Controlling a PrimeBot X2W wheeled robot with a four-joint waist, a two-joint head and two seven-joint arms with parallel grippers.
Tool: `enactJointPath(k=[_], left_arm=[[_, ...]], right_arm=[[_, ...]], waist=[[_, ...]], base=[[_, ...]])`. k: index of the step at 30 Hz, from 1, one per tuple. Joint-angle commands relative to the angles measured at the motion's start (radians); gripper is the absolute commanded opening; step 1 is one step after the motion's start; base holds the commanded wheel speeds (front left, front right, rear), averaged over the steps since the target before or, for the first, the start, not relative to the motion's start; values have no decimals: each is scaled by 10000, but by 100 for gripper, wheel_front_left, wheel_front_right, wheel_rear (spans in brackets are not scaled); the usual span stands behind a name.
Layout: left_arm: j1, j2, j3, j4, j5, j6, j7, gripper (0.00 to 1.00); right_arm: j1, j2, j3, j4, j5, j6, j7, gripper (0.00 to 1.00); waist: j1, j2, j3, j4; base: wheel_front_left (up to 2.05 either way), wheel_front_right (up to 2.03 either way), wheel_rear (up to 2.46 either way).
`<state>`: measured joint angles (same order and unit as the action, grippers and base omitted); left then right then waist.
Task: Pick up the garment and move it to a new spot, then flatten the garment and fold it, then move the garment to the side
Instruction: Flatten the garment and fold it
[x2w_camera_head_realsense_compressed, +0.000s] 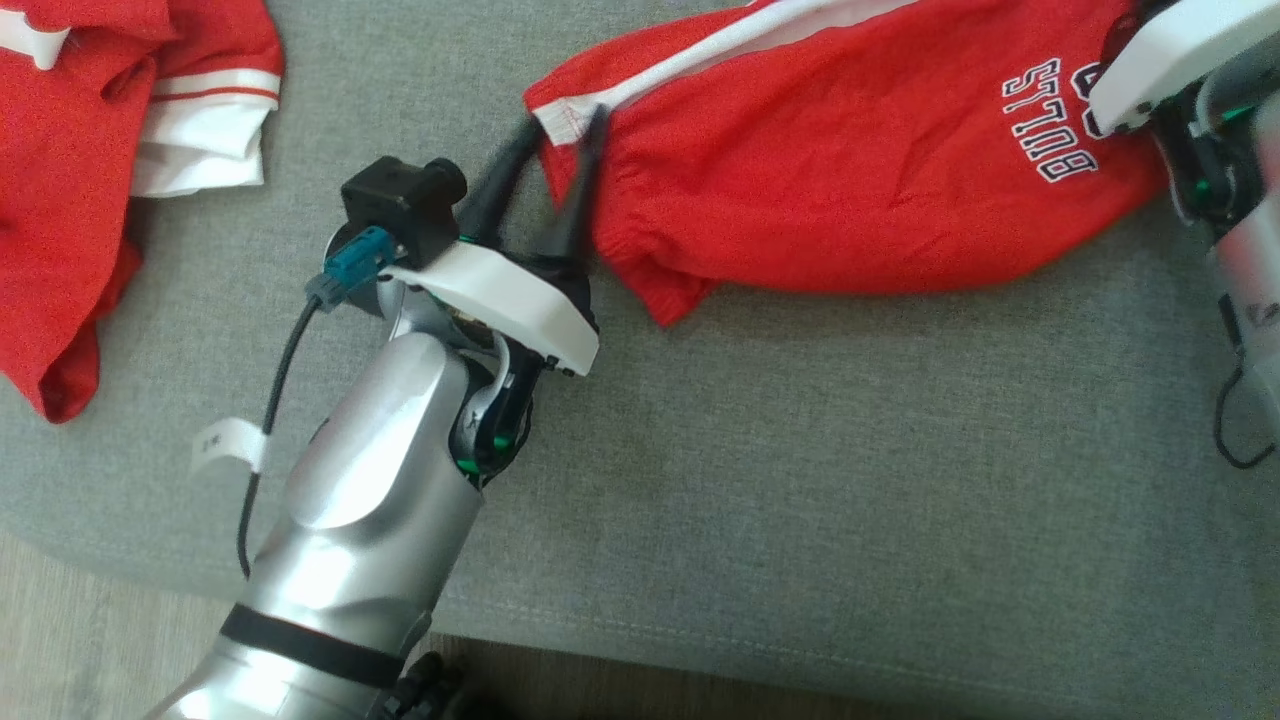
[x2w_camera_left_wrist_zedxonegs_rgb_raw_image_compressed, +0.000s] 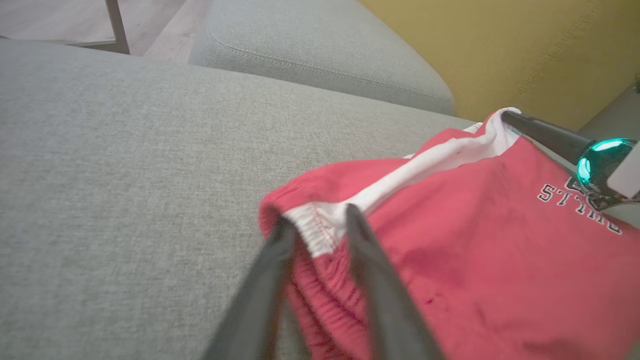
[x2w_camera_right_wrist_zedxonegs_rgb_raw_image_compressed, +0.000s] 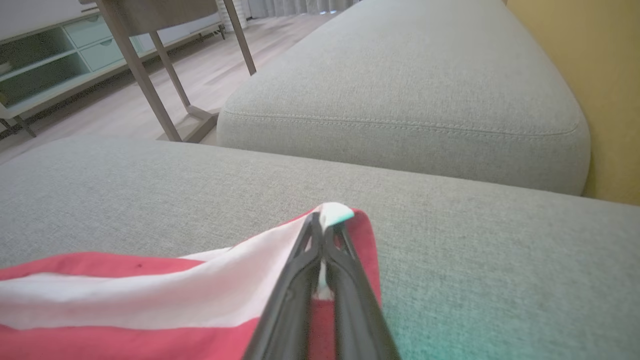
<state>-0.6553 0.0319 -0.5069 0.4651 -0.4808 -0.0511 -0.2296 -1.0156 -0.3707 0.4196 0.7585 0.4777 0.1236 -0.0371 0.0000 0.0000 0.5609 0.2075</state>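
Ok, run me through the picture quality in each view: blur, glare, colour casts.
Head view: bright glare on the silver left forearm, and the right forearm at the edge is smeared. Left wrist view: the left gripper goes soft toward the lens, and a green light blooms. Right wrist view: the right gripper blurs low down, with a teal cast on the sofa.

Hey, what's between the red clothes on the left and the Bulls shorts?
In the head view, bare grey cushion, and the left gripper, open around the waistband corner of the shorts.
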Motion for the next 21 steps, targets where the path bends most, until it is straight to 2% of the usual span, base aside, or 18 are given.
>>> enactJointPath(k=[1,6,7,12,16,17,21], left_arm=[[-203,186,138,-137,-98,173,-130,100],[78,187,168,-146,197,800,-287,100],[321,262,335,-361,467,1119,-309,100],[1276,572,1025,-1480,1125,1764,-318,100],[1958,819,1503,-2189,1501,2047,-319,100],[1958,819,1503,-2189,1501,2047,-319,100],[2301,965,1846,-2758,1823,2178,-320,100]], right_arm=[[-78,44,254,-85,110,71,-493,100],[224,97,486,103,130,71,-1735,100],[458,93,379,-36,78,71,-2024,100],[1339,83,-311,-920,-310,71,-2232,100],[2442,216,-1473,-2202,-910,71,-2242,100],[2442,216,-1473,-2202,-910,71,-2242,100],[3762,599,-2389,-3268,-1451,71,-2244,100]], waist=[[0,0,-51,-26],[0,0,-401,-205],[0,0,-576,-322],[0,0,-1019,-702],[0,0,-1374,-999],[0,0,-1374,-999],[0,0,-1731,-1257]], base=[[0,0,0],[0,0,0],[0,0,0],[0,0,0],[0,0,0],[0,0,0],[0,0,0]])
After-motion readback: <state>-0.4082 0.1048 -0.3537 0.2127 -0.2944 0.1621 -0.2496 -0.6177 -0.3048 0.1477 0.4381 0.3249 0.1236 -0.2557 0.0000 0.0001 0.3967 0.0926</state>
